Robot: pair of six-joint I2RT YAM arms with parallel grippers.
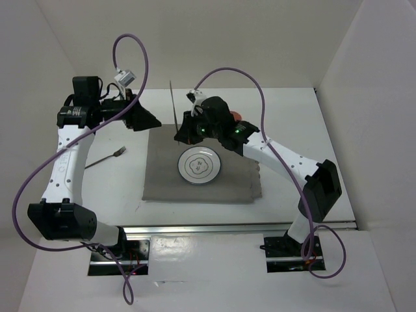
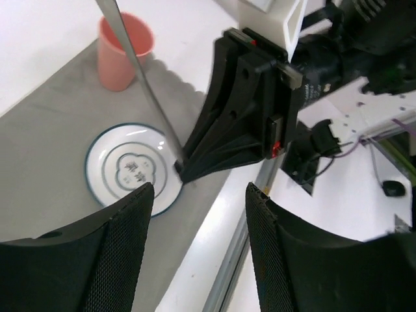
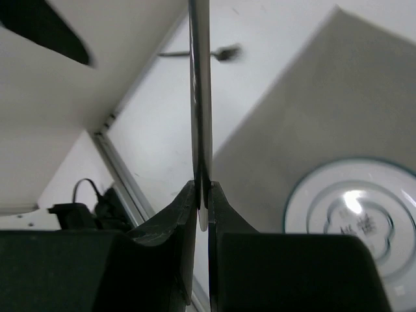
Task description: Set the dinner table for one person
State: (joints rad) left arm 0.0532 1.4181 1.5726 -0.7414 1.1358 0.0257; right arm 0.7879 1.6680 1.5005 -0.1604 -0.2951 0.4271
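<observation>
- Grey cloth mat (image 1: 162,175) sits pretty much in the middle of the white tabletop (image 1: 296,114). The tabletop runs under everything and well past the mat on all sides, with a silver rail (image 1: 214,227) along its near edge.
- On the mat there's a white plate (image 1: 199,166) with a dark ring round the rim and a little pattern in the centre. It's lying flat, nothing on it.
- The right tool (image 3: 203,195) is pinching a knife (image 1: 173,107), fingers pressed tight on its lower end. From that wrist camera you see the knife edge-on, as a thin strip going straight up out of the grip.
- That tool hangs over the mat just off the far-left rim of the plate. The knife leans toward the far side of the tabletop. Neither touches the cloth.
- The left tool (image 2: 199,192) is spread wide with nothing between its fingers, up over the tabletop by the mat's far-left corner and pointing toward the right tool.
- A fork (image 1: 106,156) lies flat on the bare tabletop left of the mat, well apart from the plate.
- A pink cup (image 2: 120,55) stands upright on the mat beyond the plate, mostly hidden behind the right arm from above.
</observation>
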